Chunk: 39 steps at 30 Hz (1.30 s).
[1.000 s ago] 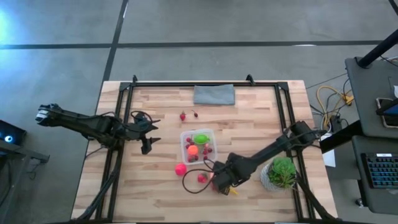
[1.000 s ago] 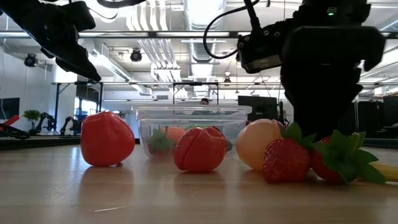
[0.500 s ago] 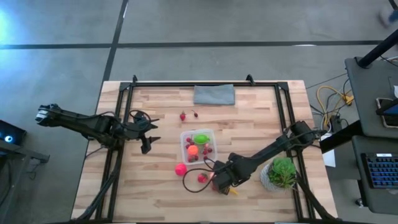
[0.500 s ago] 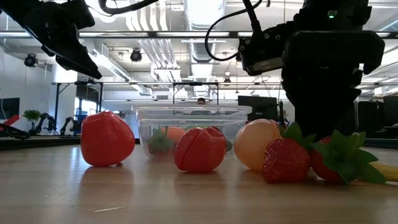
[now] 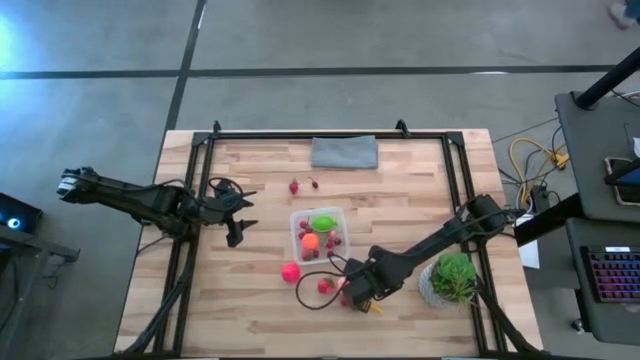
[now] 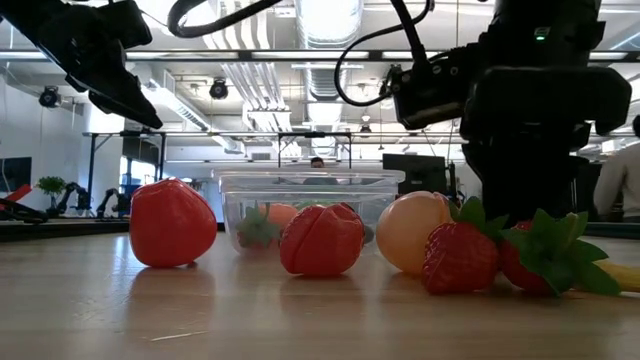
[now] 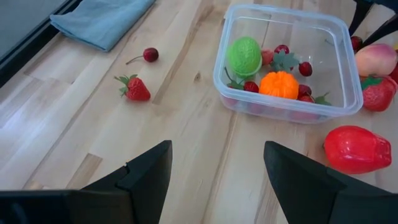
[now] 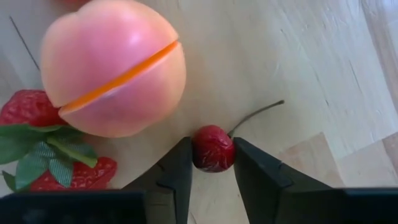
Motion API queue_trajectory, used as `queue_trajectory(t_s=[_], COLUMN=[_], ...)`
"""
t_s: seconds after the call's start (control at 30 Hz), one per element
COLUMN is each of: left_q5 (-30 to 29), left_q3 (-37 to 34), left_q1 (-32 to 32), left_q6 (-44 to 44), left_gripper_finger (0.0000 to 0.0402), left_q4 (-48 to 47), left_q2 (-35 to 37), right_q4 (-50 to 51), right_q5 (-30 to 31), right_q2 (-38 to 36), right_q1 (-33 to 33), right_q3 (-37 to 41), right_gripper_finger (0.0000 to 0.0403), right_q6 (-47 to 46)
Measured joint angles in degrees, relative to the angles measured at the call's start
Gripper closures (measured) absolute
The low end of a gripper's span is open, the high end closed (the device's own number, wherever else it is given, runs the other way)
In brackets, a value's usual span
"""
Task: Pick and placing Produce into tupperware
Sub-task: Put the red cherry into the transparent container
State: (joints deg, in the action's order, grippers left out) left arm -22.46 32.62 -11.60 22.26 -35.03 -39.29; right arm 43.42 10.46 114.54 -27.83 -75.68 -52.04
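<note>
Nearest, the right gripper (image 8: 211, 171) is down at the surface (image 5: 400, 200), its two fingers drawn in against the sides of a small dark-red cherry (image 8: 212, 148) and gripping it. The cherry lies on the wood just beside a peach (image 8: 113, 67), which touches a strawberry (image 8: 43, 140).

To do this pick well, lift straight up so the fingers clear the peach, and keep the squeeze light; the berry is small and round and would likely squirt out.

The cherry has no real long axis; its thin stem trails away from the fingers, slanting across the wood.

Farther off stands the tupperware (image 7: 343, 74), open-topped and already holding several fruits. To its left hangs the left gripper (image 7: 214, 177), open, holding nothing.
</note>
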Motion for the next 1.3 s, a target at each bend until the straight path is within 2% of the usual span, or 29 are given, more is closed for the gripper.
queue_trajectory(t_s=[0.43, 0.57, 0.73, 0.87, 0.97, 1.1, 1.2, 1.3], left_q5=[0.07, 0.07, 0.09, 0.11, 0.09, -0.04, 0.27, 3.04], left_q3=[0.00, 0.00, -0.04, 0.00, -0.02, -0.07, 0.11, 0.11], left_q1=[0.00, 0.00, 0.00, 0.00, 0.00, 0.20, 1.59, 4.07], left_q6=[-0.13, -0.13, -0.17, -0.22, -0.32, -0.19, 1.85, 4.23], left_gripper_finger=[0.0162, 0.0162, 0.0162, 0.0162, 0.0162, 0.0162, 0.0162, 0.0162], left_q4=[0.04, 0.13, 0.24, 0.26, 0.33, 0.04, -0.54, -0.24], left_q2=[-0.11, -0.06, -0.11, -0.26, -0.35, -1.16, -2.31, -3.55], right_q4=[0.13, 2.23, 6.16, 5.95, 1.72, -10.31, -16.35, -16.61], right_q5=[0.21, 5.67, 15.31, 19.04, 15.83, 4.06, -0.33, -3.28], right_q2=[-0.65, -3.50, -9.18, -13.04, -13.53, -13.11, -12.80, -12.79], right_q1=[0.10, 0.10, 0.91, 4.20, 8.85, 15.73, 19.26, 21.86], right_q3=[-0.95, -1.84, -2.89, -2.89, -2.86, -2.84, -2.85, -2.84], right_gripper_finger=[0.0324, 0.0319, 0.0319, 0.0322, 0.0319, 0.0311, 0.0300, 0.0277], right_q6=[-4.95, -9.84, -15.88, -13.81, -6.27, 4.18, 5.57, 5.56])
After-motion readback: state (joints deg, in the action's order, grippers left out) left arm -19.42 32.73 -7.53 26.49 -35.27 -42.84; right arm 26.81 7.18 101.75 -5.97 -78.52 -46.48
